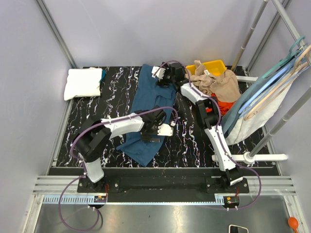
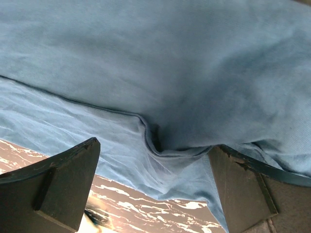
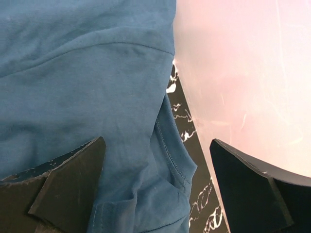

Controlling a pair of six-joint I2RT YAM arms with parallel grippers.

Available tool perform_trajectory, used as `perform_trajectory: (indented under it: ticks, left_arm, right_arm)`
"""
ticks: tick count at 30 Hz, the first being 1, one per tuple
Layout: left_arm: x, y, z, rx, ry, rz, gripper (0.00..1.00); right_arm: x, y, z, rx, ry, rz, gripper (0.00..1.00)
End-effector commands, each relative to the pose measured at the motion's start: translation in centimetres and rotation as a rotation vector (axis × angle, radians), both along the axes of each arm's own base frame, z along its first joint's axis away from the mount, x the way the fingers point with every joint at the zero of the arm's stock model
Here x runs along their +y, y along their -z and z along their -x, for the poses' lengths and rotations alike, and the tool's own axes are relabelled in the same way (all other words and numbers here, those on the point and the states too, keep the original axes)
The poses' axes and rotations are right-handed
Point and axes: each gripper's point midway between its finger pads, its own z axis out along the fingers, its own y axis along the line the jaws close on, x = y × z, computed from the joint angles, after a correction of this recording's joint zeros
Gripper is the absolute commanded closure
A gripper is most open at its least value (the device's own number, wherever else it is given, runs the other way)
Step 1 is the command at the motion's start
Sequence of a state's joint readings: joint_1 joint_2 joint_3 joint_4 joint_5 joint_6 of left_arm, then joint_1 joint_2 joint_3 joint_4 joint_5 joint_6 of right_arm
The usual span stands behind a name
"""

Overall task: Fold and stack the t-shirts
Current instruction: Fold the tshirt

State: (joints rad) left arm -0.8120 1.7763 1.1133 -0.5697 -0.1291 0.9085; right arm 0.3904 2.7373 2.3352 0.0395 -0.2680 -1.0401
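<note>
Teal t-shirt [image 1: 150, 92] hem (marbled table [image 1: 112, 97] alongside)

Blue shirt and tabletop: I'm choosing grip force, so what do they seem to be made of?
Blue shirt: soft knit cloth, probably cotton jersey, with a matte finish. It wrinkles and folds, and stitched hems show.
Tabletop: a hard-looking, smooth, flat surface with a black-and-white marble pattern. Whether it is stone, laminate or a printed mat cannot be told.
</note>
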Motion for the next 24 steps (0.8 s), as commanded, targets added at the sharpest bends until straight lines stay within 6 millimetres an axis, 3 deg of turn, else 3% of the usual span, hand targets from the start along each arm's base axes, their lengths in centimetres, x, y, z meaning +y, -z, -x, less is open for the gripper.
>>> perform_trajectory:
  ticks: [1, 11, 17, 24]
  left_arm:
    - [-2.8, 0.2, -0.4, 0.025, -0.053, 0.1, 0.01]
    - [-5.4, 0.8, 0.8, 0.093, -0.161, 0.135, 0.01]
    - [-6.5, 0.8, 0.8, 0.089, -0.274, 0.147, 0.01]
    - [-7.3, -1.6, 2.0, 0.043, -0.254, 0.182, 0.01]
  right_arm:
    - [1.1, -2.6, -1.0, -0.082, -0.036, -0.043, 0.0]
    - [1.0, -1.6, -2.6, -0.142, -0.031, -0.057, 0.0]
    - [0.3, -2.2, -3.5, -0.198, -0.01, -0.073, 0.0]
    - [0.2, -3.4, -3.8, -0.233, -0.001, -0.092, 0.0]
